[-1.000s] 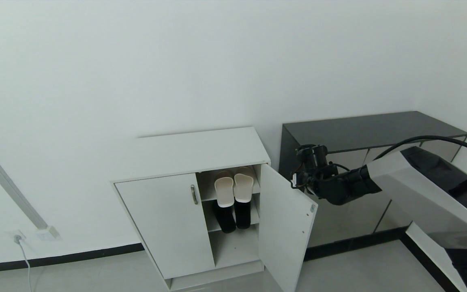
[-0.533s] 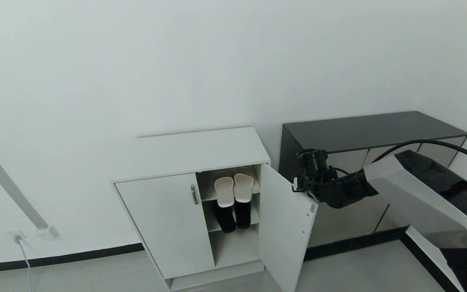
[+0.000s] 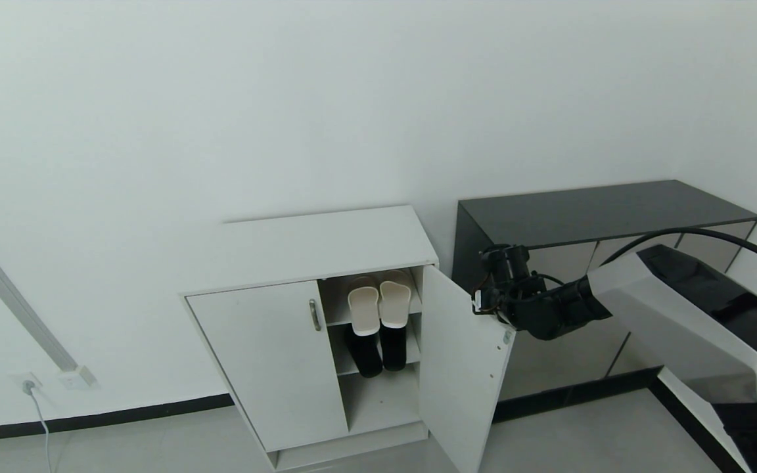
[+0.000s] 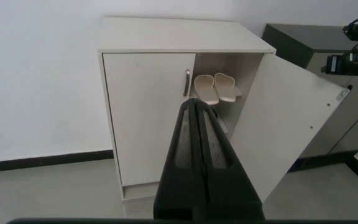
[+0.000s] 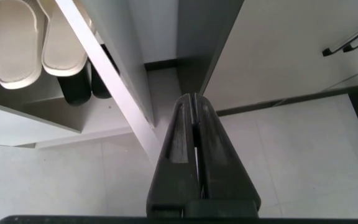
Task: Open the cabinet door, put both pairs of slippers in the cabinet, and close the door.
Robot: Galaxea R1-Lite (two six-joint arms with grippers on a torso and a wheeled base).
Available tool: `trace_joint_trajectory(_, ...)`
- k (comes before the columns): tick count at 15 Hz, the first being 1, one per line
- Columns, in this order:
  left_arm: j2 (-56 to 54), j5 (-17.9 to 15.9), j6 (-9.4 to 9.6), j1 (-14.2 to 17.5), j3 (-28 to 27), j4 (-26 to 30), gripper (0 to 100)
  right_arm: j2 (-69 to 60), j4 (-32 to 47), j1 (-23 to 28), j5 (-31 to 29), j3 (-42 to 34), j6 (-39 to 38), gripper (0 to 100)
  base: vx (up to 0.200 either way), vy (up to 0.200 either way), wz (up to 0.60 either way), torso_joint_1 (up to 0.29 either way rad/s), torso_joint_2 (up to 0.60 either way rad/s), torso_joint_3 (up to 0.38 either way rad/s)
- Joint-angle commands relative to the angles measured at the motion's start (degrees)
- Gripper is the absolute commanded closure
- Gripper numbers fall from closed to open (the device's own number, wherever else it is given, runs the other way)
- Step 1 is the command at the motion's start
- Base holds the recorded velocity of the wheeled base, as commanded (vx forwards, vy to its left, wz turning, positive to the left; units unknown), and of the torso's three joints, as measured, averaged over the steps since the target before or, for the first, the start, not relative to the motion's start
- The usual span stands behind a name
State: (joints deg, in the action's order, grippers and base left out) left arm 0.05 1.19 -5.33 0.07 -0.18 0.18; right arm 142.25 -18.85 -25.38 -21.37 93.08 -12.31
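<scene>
**Both pairs shelved, right door open, right gripper at its top edge**

My left gripper [image 4: 196, 111] hangs in front of the cabinet, well back from it, pointed at the middle. Its two black fingers are pressed flat together with nothing between them.

Far left on the wall I see a white power socket [image 3: 27, 383] with a cord hanging from it, and a grey cable duct [image 3: 10, 299] running up at a slant.

The white two-door wooden cabinet [image 3: 326, 244] stands against the wall. Its left door [image 3: 267, 361] is closed, and a small metal handle [image 3: 314, 315] sits at its inner edge.

In the open right half, the cream pair of slippers [image 3: 379, 306] lies side by side on the upper shelf. The black pair of slippers [image 3: 379, 349] stands side by side directly beneath, on the middle shelf. The bottom compartment holds nothing.

The right door [image 3: 460, 368] is swung out wide.

My right gripper [image 3: 481, 303] is just beside that door's top outer corner. In its wrist view the fingers [image 5: 182, 124] are closed to a thin slit, empty, with the door's edge passing under them. I cannot tell whether they touch it.

A dark grey low sideboard [image 3: 602, 211] stands to the right.
</scene>
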Motion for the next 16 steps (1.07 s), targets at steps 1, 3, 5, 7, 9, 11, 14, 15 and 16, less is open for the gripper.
trace_joint_trajectory(1, 0.0, 0.0, -0.03, 0.0, 0.0, 0.0, 100, 0.1, 0.0, -0.1, 0.0, -0.3, 0.0, 100, 0.000, 0.000, 0.00, 0.000, 0.00, 0.000)
trace_joint_trajectory(3, 0.0, 0.1, -0.03, 0.0, 0.0, 0.0, 100, 0.2, 0.3, -0.5, 0.0, -0.6, 0.1, 100, 0.000, 0.000, 0.00, 0.000, 0.00, 0.000)
trace_joint_trajectory(5, 0.0, 0.1, -0.12, 0.0, 0.0, 0.0, 100, 0.2, 0.3, -1.1, 0.0, -1.0, 0.1, 100, 0.000, 0.000, 0.00, 0.000, 0.00, 0.000)
trace_joint_trajectory(7, 0.0, 0.1, -0.12, 0.0, 0.0, 0.0, 100, 0.0, 0.3, -2.0, -0.1, -1.4, 0.1, 100, 0.000, 0.000, 0.00, 0.000, 0.00, 0.000)
trace_joint_trajectory(9, 0.0, 0.0, -0.12, 0.0, 0.0, 0.0, 100, -0.5, 0.1, -3.5, -0.2, -2.0, 0.0, 100, 0.000, 0.000, 0.00, 0.000, 0.00, 0.000)
trace_joint_trajectory(11, 0.0, 0.1, -0.12, 0.0, 0.0, 0.0, 100, -2.2, -0.2, -6.3, -0.2, -3.5, 0.0, 100, 0.000, 0.000, 0.00, 0.000, 0.00, 0.000)
trace_joint_trajectory(14, 0.0, 0.1, -0.12, 0.0, 0.0, 0.0, 100, -5.7, -0.2, -10.3, -0.1, -5.9, -0.1, 100, 0.000, 0.000, 0.00, 0.000, 0.00, 0.000)
trace_joint_trajectory(15, 0.0, 0.1, -0.21, 0.0, 0.0, 0.0, 100, -6.7, -0.3, -11.8, 0.0, -7.2, -0.1, 100, 0.000, 0.000, 0.00, 0.000, 0.00, 0.000)
trace_joint_trajectory(16, 0.0, 0.1, -0.21, 0.0, 0.0, 0.0, 100, -7.6, -0.3, -12.9, 0.1, -8.1, -0.2, 100, 0.000, 0.000, 0.00, 0.000, 0.00, 0.000)
